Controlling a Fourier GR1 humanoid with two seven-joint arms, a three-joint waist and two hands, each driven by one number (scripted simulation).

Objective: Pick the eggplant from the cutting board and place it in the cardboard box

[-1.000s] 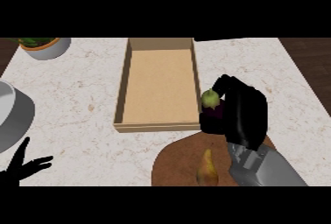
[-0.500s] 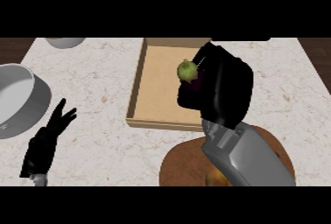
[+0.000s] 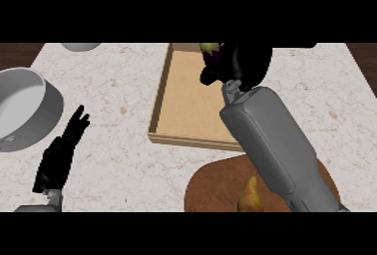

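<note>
Up at the far end of the head view, the right hand (image 3: 247,62) is over the cardboard box (image 3: 171,99), its black fingers curled round the eggplant (image 3: 211,54), and only the green stalk end and a bit of dark purple skin peek out on the left of those fingers. So the eggplant sits clamped in the hand, above the box's far right corner, whether it touches the box floor cannot be told. Below the fingers, the grey right forearm (image 3: 276,144) runs down across the box's right wall and near rim, then on over the cutting board (image 3: 217,187), the round brown board at the lower edge. On that board, just left of the forearm, a yellowish pear (image 3: 252,196) lies partly hidden. Over on the other side, the left hand (image 3: 60,157) shows near the lower left, fingers straight and slightly spread, pointing up, holding nothing, resting over the marble counter (image 3: 117,149). Just beyond and to the left of those fingertips sits a grey pot (image 3: 26,107), close but not touching. Further up from the fingers, a pale round object (image 3: 81,47) is cut off by the top edge
</note>
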